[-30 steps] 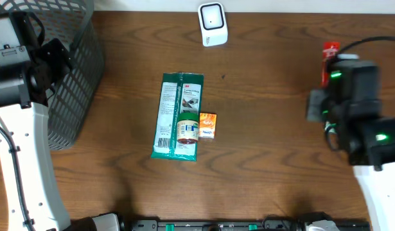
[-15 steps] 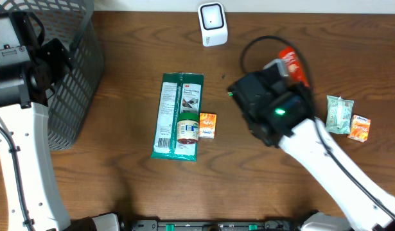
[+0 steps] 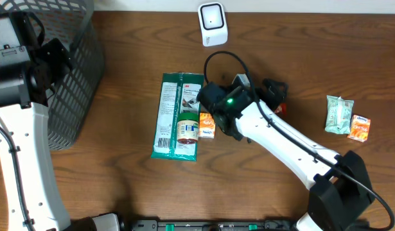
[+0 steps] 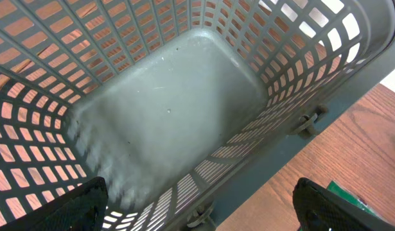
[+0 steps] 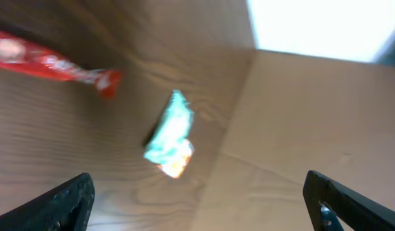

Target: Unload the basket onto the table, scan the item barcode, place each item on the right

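Hovering high above the table near the red packet with jaws spread and empty, the right gripper [image 5: 203, 204] is well clear of the small orange carton; the left gripper [image 4: 202, 200] gapes, empty, above the grey mesh basket [image 4: 284, 80].

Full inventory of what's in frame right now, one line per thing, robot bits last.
basket: 1, grey mesh, far left corner, nothing inside
scanner: 1, white, far edge, centre
long packet: 1, green, table centre
small jar: 1, pale label, lying on the long packet
small box: 1, orange, just right of the jar
red packet: 1, red, on the table near the right claw
soft pack: 1, pale green, right side
orange pack: 1, orange, beside the soft pack
table: 1, brown wood
left claw: 1, black, open, over the basket
right claw: 1, black, open, empty
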Robot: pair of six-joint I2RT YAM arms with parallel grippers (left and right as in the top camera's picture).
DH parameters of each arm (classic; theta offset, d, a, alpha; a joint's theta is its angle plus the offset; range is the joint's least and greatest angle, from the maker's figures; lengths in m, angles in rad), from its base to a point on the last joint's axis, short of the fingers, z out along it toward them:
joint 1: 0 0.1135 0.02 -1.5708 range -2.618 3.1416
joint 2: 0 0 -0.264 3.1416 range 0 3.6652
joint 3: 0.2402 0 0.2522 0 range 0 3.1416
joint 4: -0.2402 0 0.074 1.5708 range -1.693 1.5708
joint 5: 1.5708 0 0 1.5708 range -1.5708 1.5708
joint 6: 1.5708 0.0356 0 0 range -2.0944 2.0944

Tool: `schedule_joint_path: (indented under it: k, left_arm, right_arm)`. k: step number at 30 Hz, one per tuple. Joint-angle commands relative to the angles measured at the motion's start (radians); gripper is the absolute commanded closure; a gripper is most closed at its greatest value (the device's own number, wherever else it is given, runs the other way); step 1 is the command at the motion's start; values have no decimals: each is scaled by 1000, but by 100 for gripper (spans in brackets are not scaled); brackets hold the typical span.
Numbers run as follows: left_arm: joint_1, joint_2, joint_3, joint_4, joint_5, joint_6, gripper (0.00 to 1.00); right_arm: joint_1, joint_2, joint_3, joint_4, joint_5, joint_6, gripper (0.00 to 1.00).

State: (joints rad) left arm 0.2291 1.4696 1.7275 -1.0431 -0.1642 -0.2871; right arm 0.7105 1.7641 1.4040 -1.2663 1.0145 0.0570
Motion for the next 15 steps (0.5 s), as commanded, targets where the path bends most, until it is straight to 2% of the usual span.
schedule_joint_path:
  k: [1,6,12,15]
  left_arm:
    - [5,-1,6,0,-13,10,7]
    - [5,-1,6,-1,-13,10,8]
    - [5,-1,6,-1,-13,10,8]
    - [5,-1,6,0,-13,10,7]
  right_arm:
    - [-67,-59,59,27,-221,0,1]
    - [-254,-100,72,136,-676,-40,2]
    - [-464,-88,71,174,-1265,-35,21]
    - [-507,-84,71,190,-1516,-36,22]
